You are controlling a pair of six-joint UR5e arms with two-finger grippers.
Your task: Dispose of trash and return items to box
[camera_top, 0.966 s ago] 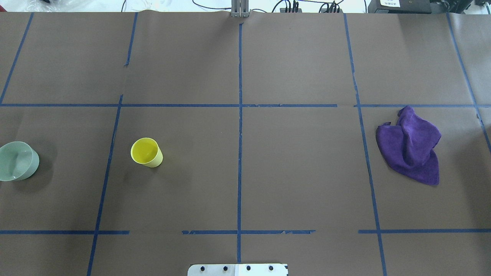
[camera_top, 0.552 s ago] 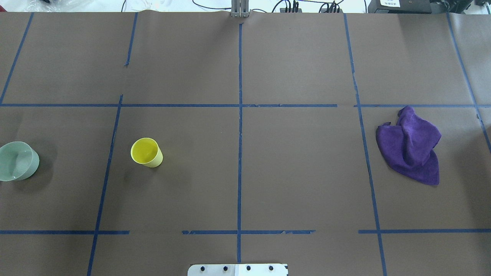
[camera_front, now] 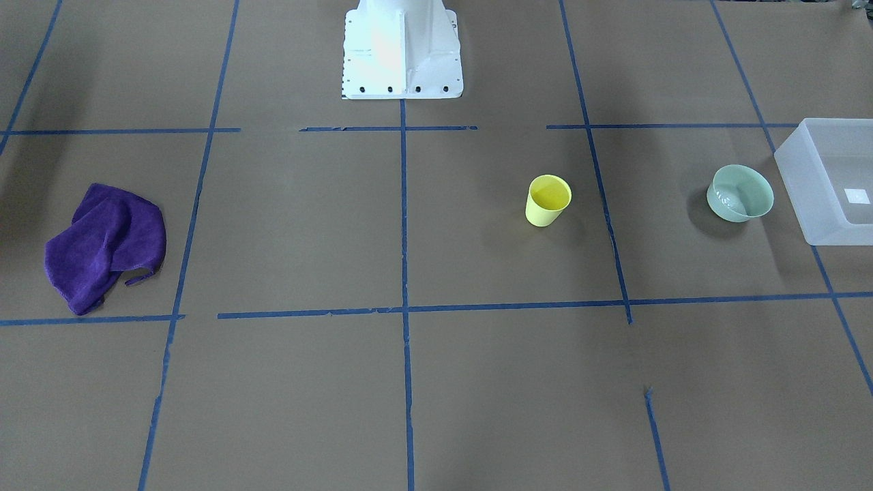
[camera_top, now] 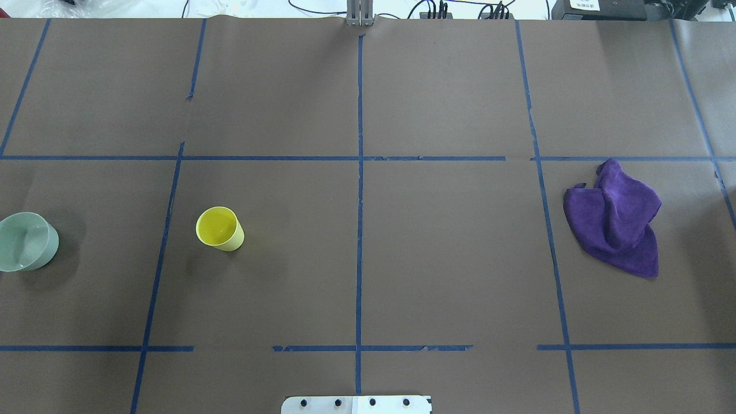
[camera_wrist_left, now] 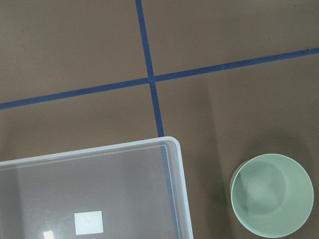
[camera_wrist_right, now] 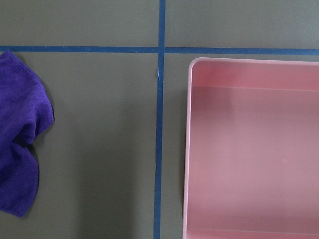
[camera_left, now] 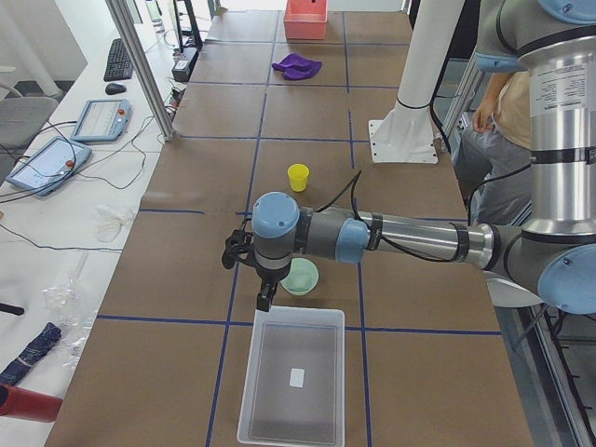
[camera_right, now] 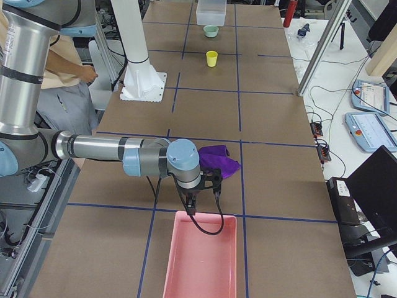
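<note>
The yellow cup [camera_top: 219,229] stands upright on the brown table, left of centre. The mint-green bowl [camera_top: 26,241] stands upright at the overhead view's left edge. In the front-facing view the bowl [camera_front: 740,193] sits beside the frosted box [camera_front: 829,181], apart from it. The box is empty, with a white label on its bottom. My left gripper [camera_left: 265,300] hangs above the gap between the bowl [camera_left: 301,277] and the box [camera_left: 279,358]; I cannot tell whether it is open. The left wrist view shows the box corner [camera_wrist_left: 172,144] and the bowl [camera_wrist_left: 271,200]. My right gripper [camera_right: 191,208] hangs between the purple cloth and a pink bin; I cannot tell its state.
A crumpled purple cloth [camera_top: 618,215] lies on the table's right side. An empty pink bin [camera_wrist_right: 249,149] stands beyond it at the right end [camera_right: 200,254]. The robot's white base [camera_front: 401,48] is at the table's near middle. A person stands behind the robot.
</note>
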